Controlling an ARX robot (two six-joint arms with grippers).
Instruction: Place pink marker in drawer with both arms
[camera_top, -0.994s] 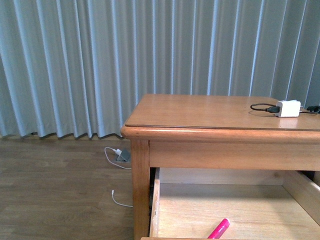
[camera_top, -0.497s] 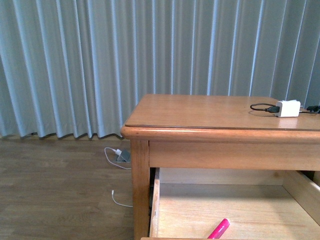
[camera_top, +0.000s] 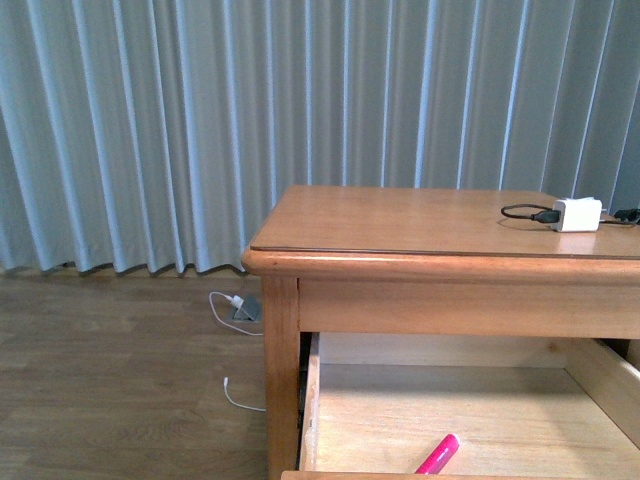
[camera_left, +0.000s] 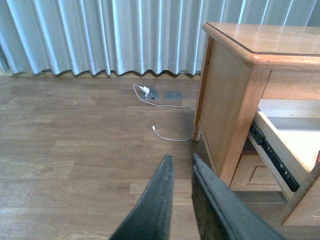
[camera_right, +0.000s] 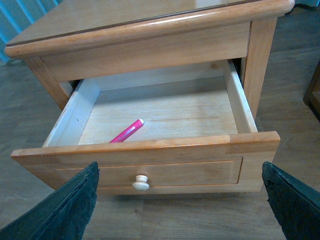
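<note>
The pink marker (camera_right: 127, 131) lies loose on the pale floor of the open drawer (camera_right: 150, 172), near its front left; it also shows in the front view (camera_top: 438, 455). The drawer (camera_top: 440, 415) is pulled well out of the oak table. My right gripper (camera_right: 180, 172) is open wide and empty, its fingers (camera_right: 65, 210) spread in front of the drawer's panel front, near the round knob (camera_right: 141, 183). My left gripper (camera_left: 180, 160) is shut and empty, held over the wooden floor beside the table's side; the drawer's side rail (camera_left: 272, 152) shows to one side of it.
A white charger block (camera_top: 577, 214) with a black cable lies on the table top (camera_top: 400, 225). A white cable and plug (camera_top: 232, 305) lie on the wooden floor by the pleated grey curtain (camera_top: 150, 130). A lower drawer front (camera_left: 257, 175) sits under the open one.
</note>
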